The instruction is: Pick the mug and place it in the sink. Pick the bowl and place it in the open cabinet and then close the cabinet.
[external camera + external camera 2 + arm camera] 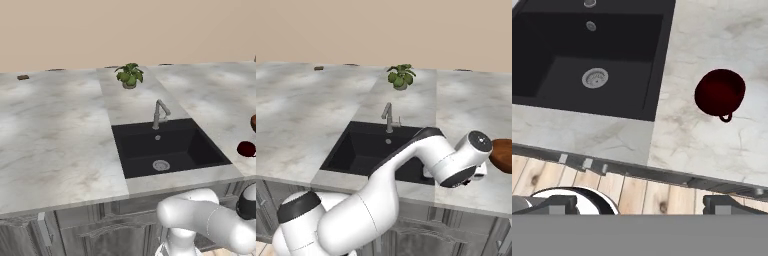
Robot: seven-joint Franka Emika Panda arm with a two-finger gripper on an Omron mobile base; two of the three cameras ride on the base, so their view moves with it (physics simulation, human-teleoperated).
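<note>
- Right now the gripper (639, 204) has its jaws spread wide and holds nothing; its two dark tips stick up at the bottom of the hand view, far apart from each other
- the mug (719, 93) sits on the grey marble counter (712, 145), just beside the right side of the sink (547, 82); it is small, round and dark red, and its little handle points toward the counter's front edge
- in the hand view the mug lies ahead of the gripper and off toward the right tip, well apart from both tips; I think the hand must go forward and a bit to that side before it can come down on the mug
- the mug is round, so it has no long side to line up with; only the handle sticks out
- the brown bowl (502, 155) sits on the counter farther to the right, past the arm's hand
- the sink is black with a silver drain (594, 78) and nothing lies in it; the mug's trip is short, just over the rim to the left
</note>
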